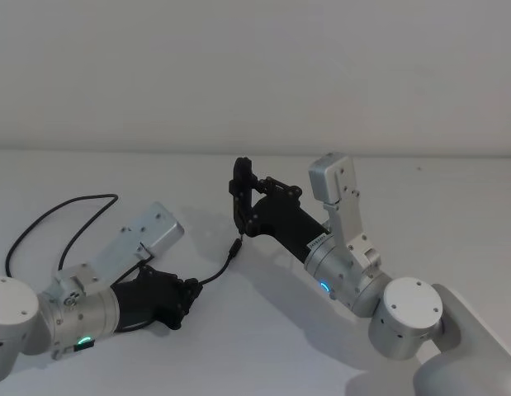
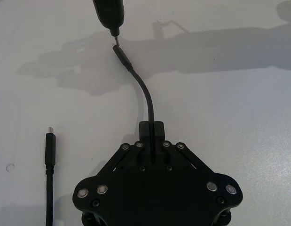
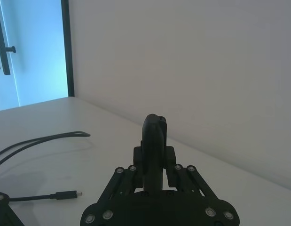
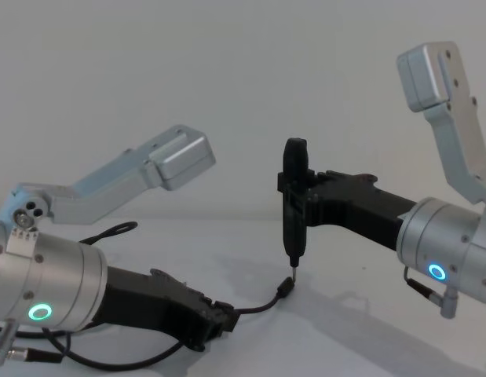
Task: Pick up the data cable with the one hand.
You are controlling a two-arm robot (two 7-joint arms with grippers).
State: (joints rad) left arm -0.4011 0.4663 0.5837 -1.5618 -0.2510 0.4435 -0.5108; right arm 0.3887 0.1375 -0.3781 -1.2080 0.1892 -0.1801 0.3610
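Judging from how things lie, the grasp is made but the lift is barely begun: the left black flat two-jaw pincer [image 1: 187, 292] on its silver wrist is pinched on the thin black data cable [image 1: 215, 270] a little behind one plug, low over the white worktop [image 1: 453, 206]. In the chest view that short end arcs up and forward from the jaws, its small metal-tipped plug [image 4: 286, 287] raised just under the tip of the upright black stick tool [image 4: 294, 206]. The right pincer [image 4: 299, 192] is pressed onto this tool, near the middle of the worktop. Most of the cable lies flat, looping away behind the left arm, and its other plug [image 2: 50, 147] rests on the worktop just beside the left pincer. What remains is raising the cable clear
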